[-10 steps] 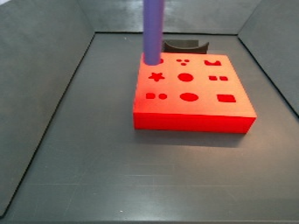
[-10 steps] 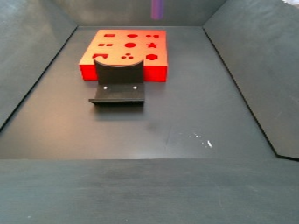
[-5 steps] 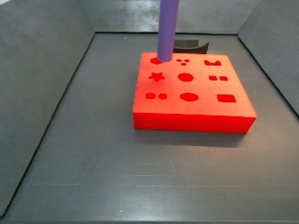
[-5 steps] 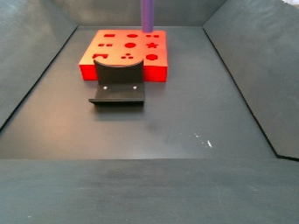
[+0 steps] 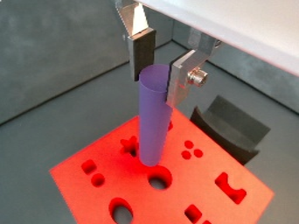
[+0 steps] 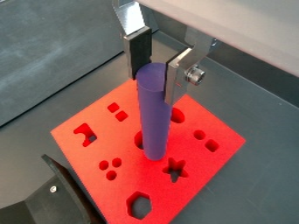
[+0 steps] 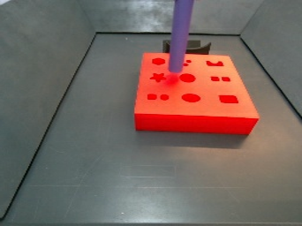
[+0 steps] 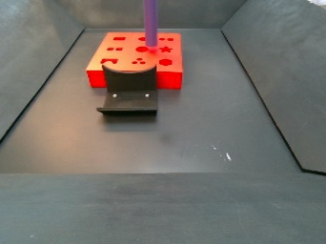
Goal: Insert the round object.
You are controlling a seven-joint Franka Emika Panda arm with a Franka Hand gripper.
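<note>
The round object, a long purple peg, hangs upright in my gripper, whose flat silver fingers are shut on its upper end. Both wrist views show this, the peg and the gripper. Its lower end is just above the red block with shaped holes, close to the round hole. I cannot tell if it touches. In both side views only the peg shows. The gripper is above the frame there.
The dark fixture stands on the floor against one side of the red block and also shows in both wrist views. Grey walls slope up around the dark floor.
The peg has moved across the block's top from near its corner hole toward the round hole in the middle row, staying upright in the gripper.
</note>
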